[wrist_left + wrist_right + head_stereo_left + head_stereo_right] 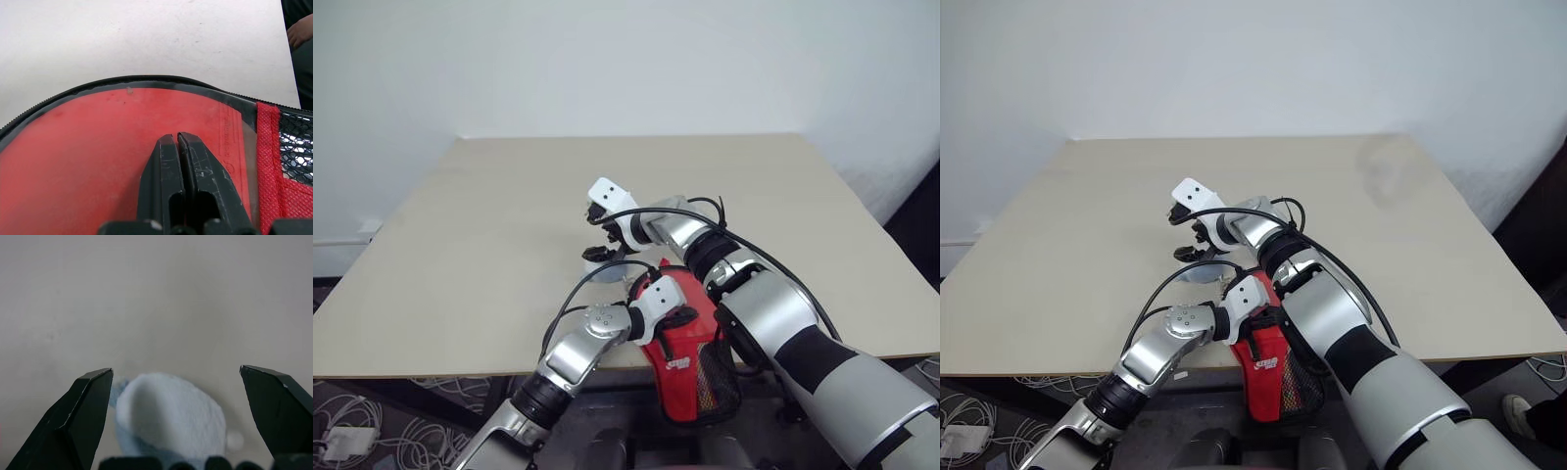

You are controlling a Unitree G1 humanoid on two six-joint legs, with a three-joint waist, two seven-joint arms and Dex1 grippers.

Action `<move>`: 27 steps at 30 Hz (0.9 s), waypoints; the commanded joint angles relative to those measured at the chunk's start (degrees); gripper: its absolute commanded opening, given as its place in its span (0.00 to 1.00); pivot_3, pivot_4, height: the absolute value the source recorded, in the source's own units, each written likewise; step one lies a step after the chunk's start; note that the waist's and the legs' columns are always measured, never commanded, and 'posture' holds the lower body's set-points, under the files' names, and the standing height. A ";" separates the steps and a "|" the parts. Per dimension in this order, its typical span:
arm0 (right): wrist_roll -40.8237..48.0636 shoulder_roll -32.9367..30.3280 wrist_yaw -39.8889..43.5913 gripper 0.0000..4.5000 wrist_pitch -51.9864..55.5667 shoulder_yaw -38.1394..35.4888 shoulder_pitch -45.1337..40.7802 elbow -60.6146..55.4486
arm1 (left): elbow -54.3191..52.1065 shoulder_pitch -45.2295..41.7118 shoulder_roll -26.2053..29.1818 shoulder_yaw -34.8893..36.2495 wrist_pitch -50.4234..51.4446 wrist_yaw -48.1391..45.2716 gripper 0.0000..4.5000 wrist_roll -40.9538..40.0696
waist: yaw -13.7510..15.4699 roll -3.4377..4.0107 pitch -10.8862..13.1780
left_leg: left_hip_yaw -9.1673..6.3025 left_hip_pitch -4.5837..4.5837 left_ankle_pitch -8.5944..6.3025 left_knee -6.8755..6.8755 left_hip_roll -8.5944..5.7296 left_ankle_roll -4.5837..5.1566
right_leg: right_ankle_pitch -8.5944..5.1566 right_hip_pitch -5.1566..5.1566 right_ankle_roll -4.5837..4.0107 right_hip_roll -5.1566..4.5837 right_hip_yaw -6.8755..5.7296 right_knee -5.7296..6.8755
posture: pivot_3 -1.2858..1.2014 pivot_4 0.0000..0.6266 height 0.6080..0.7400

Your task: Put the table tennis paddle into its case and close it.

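Tabletop (460, 245): left fingers (178, 161) pressed together.

Counter (489, 225): pale beige top. Case (690, 367) lies at near edge, mesh end overhanging it. Small pale blue-white wad (168, 418) rests just beyond case, near counter middle.

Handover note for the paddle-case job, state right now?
Left gripper: shut, fingertips resting on the red paddle face inside the case.
Right gripper: open, around a pale wad on the table, not gripping.
Case hangs over the table's near edge.
Done: paddle blade looks to be in the case.
Left: seat it fully if needed, zip shut.
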 commanded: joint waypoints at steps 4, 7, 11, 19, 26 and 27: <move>-3.10 0.11 -1.51 1.00 -1.71 -0.45 0.36 0.23 | 0.31 0.80 -0.17 -0.51 0.17 -0.83 0.01 2.10 | -0.20 0.00 0.00 | -0.03 0.02 0.01 0.02 0.00 -0.02 | 0.00 0.01 0.00 0.01 -0.01 0.04 | 0.52 0.00 0.96; -4.41 0.25 -2.37 1.00 -1.68 -0.22 1.12 0.67 | 1.15 0.72 -0.15 -0.29 -1.45 -1.60 0.01 2.59 | -0.20 0.00 0.00 | -0.04 0.02 0.02 0.02 0.00 -0.03 | 0.00 0.01 0.00 0.01 -0.01 0.05 | 0.52 0.00 0.96; -5.56 0.59 -2.86 1.00 -1.23 -0.32 1.86 1.07 | 4.16 -0.17 -0.31 -0.53 -3.84 -2.13 0.01 4.02 | -0.19 0.01 -0.01 | -0.04 0.02 0.03 0.03 0.00 -0.05 | 0.00 0.00 0.00 0.01 -0.01 0.08 | 0.52 0.00 0.96; -7.17 1.20 -2.42 1.00 0.03 -0.30 2.82 1.59 | 6.75 -1.00 -1.95 -0.32 -5.04 -3.26 0.01 4.89 | -0.18 0.11 -0.10 | -0.09 0.08 0.05 0.09 -0.03 -0.07 | 0.00 0.07 0.00 0.01 -0.06 0.11 | 0.52 0.00 0.96; -8.53 1.35 -1.11 0.65 0.81 0.53 3.51 1.69 | 8.23 -1.69 -2.50 0.30 -5.73 -3.84 0.00 5.48 | -0.18 0.17 -0.14 | -0.11 0.08 0.05 0.13 -0.03 -0.06 | 0.00 0.08 0.00 0.01 -0.07 0.13 | 0.52 0.00 0.96; -8.70 1.32 -0.95 0.58 0.79 0.57 3.62 1.67 | 8.45 -1.80 -2.53 0.38 -5.87 -3.86 0.00 5.51 | -0.17 0.18 -0.16 | -0.12 0.09 0.05 0.14 -0.03 -0.06 | 0.00 0.08 0.00 0.01 -0.08 0.13 | 0.52 0.00 0.96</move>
